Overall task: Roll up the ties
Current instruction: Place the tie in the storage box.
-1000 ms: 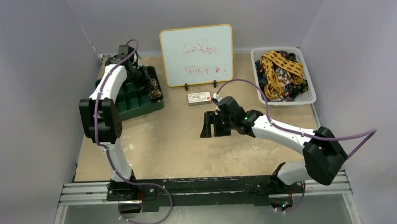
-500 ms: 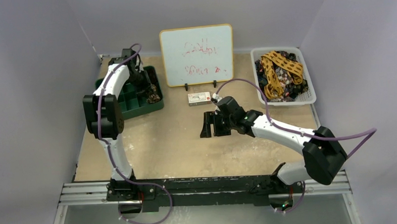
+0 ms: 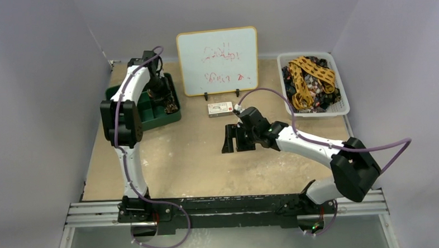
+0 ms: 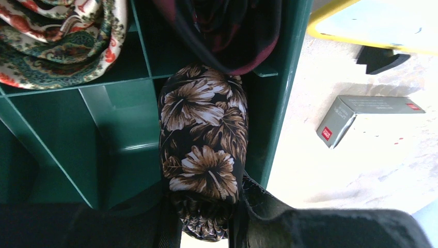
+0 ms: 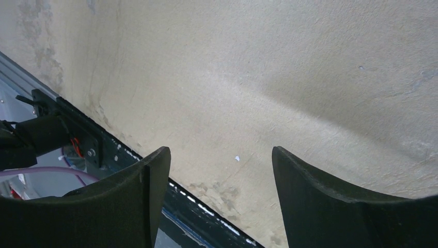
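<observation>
A sandy desk [image 3: 196,164] carries a white plastic basket [image 3: 346,108] of loose patterned ties [image 3: 310,81] at far right and a green plastic divided tray [image 3: 150,117] at far left. In a compartment along the tray's right edge sits a rolled black tie with brown flowers [image 4: 204,139], pinched by the left jaws, while the right jaws gape empty mid-desk. Released before it is seated, the coil could spring loose.

Rolled black fabric tie with brown flower print [image 4: 204,150]: tightly coiled, pinched in my left claw [image 4: 206,225], seated in the green plastic divided tray [image 4: 124,134], in a cell against its right wall.
</observation>
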Controlling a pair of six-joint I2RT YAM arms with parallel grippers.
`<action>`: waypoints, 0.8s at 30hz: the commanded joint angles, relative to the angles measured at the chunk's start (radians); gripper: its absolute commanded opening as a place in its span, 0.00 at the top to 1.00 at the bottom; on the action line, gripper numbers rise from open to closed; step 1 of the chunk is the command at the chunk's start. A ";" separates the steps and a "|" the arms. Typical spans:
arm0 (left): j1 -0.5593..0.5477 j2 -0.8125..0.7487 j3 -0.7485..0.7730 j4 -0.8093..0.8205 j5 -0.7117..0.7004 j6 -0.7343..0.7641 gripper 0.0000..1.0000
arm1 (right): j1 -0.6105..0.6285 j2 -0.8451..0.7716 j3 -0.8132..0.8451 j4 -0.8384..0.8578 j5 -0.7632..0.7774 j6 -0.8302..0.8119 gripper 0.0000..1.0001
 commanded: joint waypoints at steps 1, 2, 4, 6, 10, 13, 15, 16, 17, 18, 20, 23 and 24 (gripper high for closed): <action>-0.023 0.027 0.066 -0.063 -0.054 0.007 0.76 | -0.003 0.009 0.040 -0.007 0.003 -0.017 0.25; -0.023 0.035 0.076 -0.068 -0.057 0.005 0.76 | -0.003 0.010 0.040 -0.007 0.002 -0.018 0.25; -0.026 0.056 0.102 -0.092 -0.070 0.005 0.76 | -0.003 0.010 0.040 -0.007 0.003 -0.018 0.25; -0.029 0.081 0.138 -0.119 -0.082 0.007 0.76 | -0.003 0.013 0.037 -0.007 0.002 -0.018 0.25; -0.038 0.132 0.194 -0.163 -0.093 0.008 0.75 | -0.003 0.024 0.037 -0.005 0.000 -0.020 0.25; -0.040 0.155 0.203 -0.168 -0.083 0.008 0.72 | -0.005 0.033 0.039 -0.005 -0.006 -0.022 0.25; -0.043 0.182 0.230 -0.193 -0.079 0.019 0.70 | -0.005 0.037 0.038 -0.005 -0.007 -0.021 0.26; -0.045 0.188 0.235 -0.199 -0.084 0.023 0.69 | -0.005 0.039 0.037 -0.005 -0.007 -0.022 0.26; -0.048 0.191 0.239 -0.203 -0.087 0.026 0.69 | -0.005 0.043 0.037 -0.004 -0.008 -0.022 0.26; -0.048 0.193 0.241 -0.205 -0.086 0.028 0.69 | -0.005 0.045 0.038 -0.003 -0.009 -0.021 0.26; -0.048 0.203 0.254 -0.217 -0.082 0.038 0.66 | -0.005 0.050 0.039 -0.002 -0.014 -0.022 0.26; -0.051 0.230 0.299 -0.262 -0.086 0.055 0.65 | -0.004 0.054 0.043 -0.003 -0.018 -0.024 0.26; -0.052 0.228 0.299 -0.261 -0.084 0.061 0.65 | -0.005 0.054 0.044 -0.004 -0.018 -0.025 0.26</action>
